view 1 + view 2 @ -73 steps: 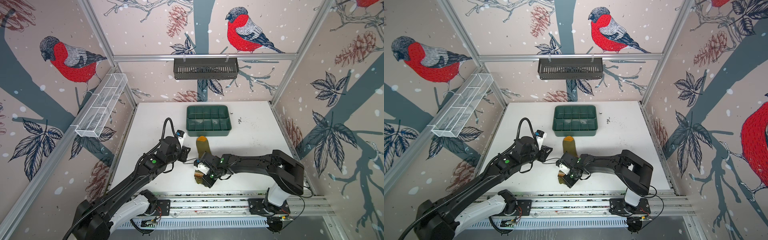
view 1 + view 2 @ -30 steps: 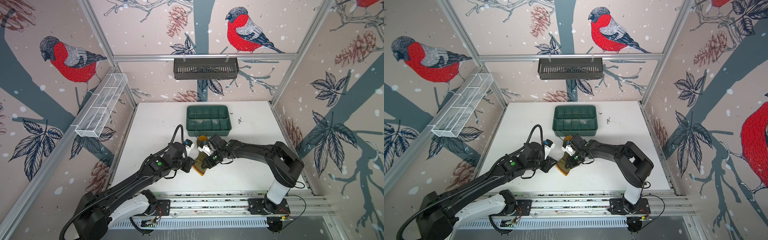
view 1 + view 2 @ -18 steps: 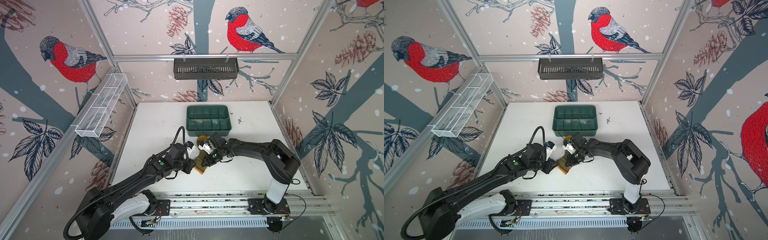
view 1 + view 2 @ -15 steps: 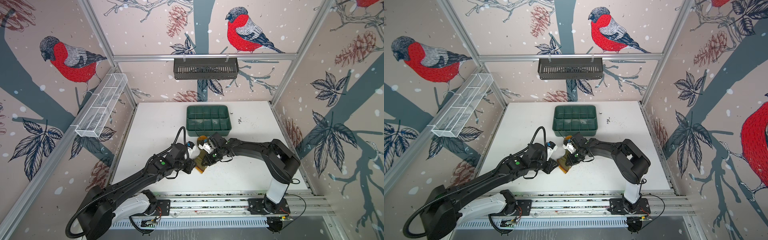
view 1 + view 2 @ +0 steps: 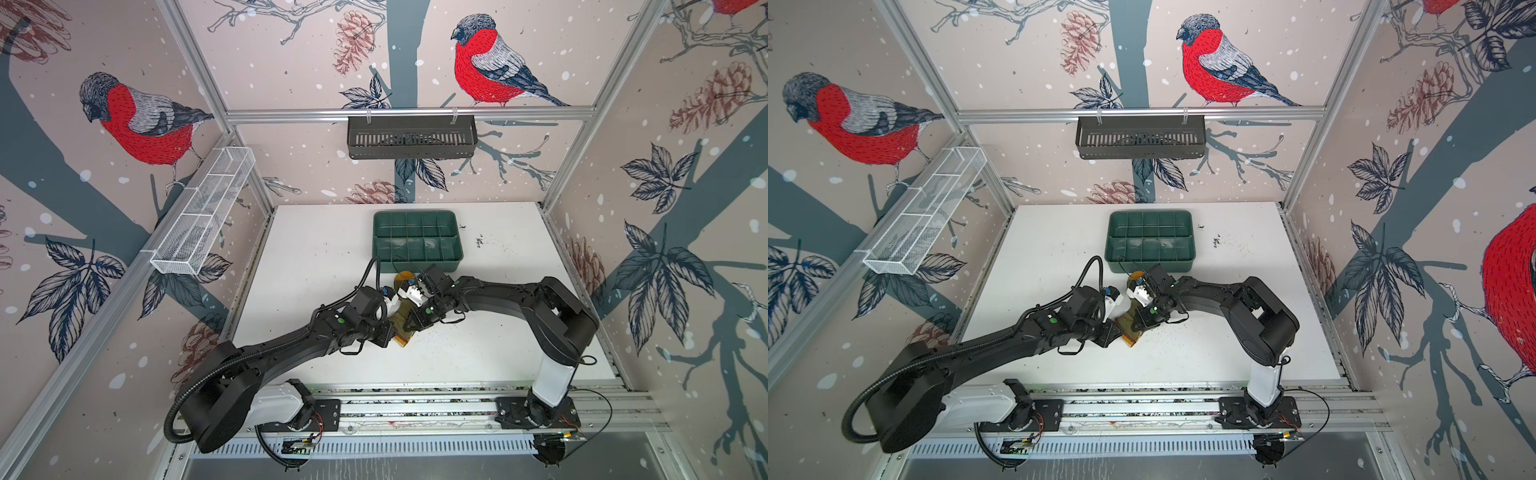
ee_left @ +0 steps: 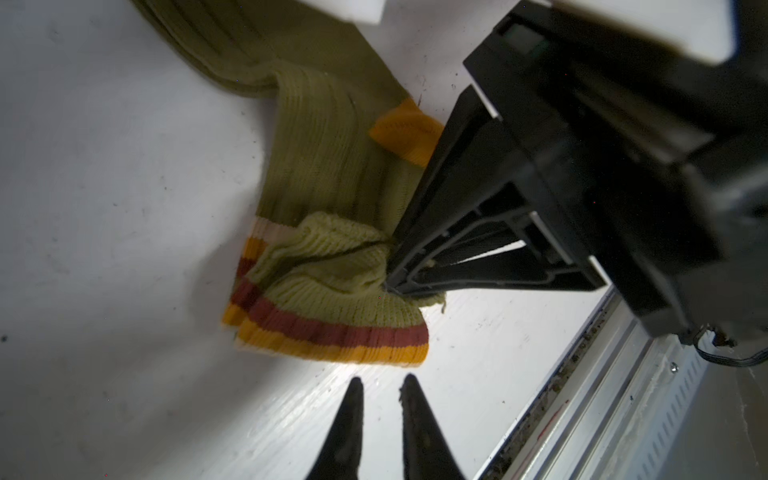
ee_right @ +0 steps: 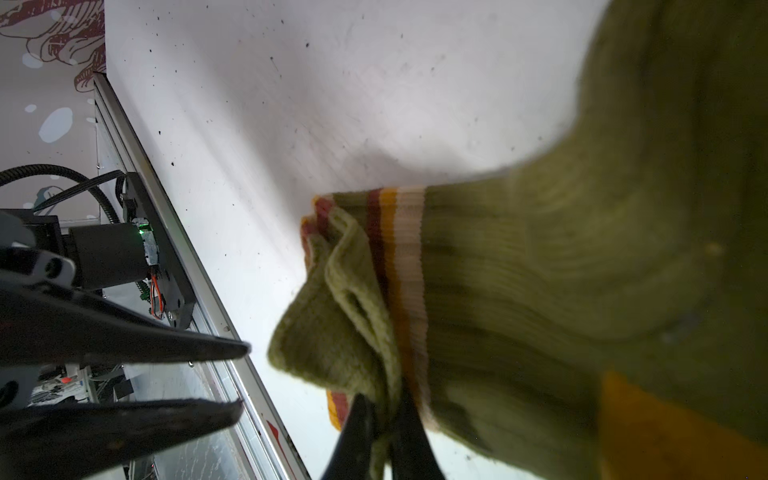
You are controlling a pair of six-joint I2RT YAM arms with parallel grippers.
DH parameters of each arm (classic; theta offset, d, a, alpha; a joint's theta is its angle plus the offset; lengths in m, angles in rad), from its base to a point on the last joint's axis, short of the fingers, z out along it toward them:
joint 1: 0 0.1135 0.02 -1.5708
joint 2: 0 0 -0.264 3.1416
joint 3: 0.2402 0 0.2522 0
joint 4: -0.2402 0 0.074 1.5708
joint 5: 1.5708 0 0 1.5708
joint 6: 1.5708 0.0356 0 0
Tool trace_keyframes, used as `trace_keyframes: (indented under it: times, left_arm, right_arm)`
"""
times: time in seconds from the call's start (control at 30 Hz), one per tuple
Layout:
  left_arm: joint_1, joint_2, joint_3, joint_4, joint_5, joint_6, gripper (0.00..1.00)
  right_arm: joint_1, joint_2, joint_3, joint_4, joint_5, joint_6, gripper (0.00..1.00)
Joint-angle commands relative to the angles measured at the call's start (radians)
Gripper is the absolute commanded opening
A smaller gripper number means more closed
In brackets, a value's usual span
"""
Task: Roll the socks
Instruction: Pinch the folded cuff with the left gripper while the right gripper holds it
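The right gripper (image 7: 383, 409) pinches the folded cuff of the socks (image 6: 328, 174), lying on the white table (image 5: 316, 257) just beside the green compartmented tray (image 5: 417, 256); the left gripper (image 6: 381, 384) hovers nearby, tips barely parted.

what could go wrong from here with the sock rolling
1. The right pincer pinches only a small bunch of the cuff of the socks; it may slip out, or lift just one layer, so the fold springs back.
2. The left pincer hangs empty, tips slightly apart, just short of the striped cuff and near the right pincer; the two could knock together if it moves in.
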Motion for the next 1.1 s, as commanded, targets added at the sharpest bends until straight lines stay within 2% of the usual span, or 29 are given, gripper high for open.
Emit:
trace_keyframes:
  times: [0.0,0.13,0.43,1.07]
  left_arm:
    - [-0.001,0.050,0.027,0.010,-0.019,0.010,0.19]
    - [0.001,0.086,0.022,0.029,-0.053,0.014,0.17]
    - [0.014,0.067,0.008,0.064,-0.077,0.009,0.17]
    - [0.044,0.134,0.009,0.168,-0.046,0.029,0.17]
  right_arm:
    - [0.000,0.002,-0.002,0.010,-0.008,-0.005,0.12]
    - [-0.002,0.000,-0.005,0.012,-0.008,-0.005,0.12]
    - [-0.001,0.012,0.001,0.013,-0.013,-0.005,0.13]
    - [-0.002,0.022,0.009,0.003,-0.014,-0.009,0.16]
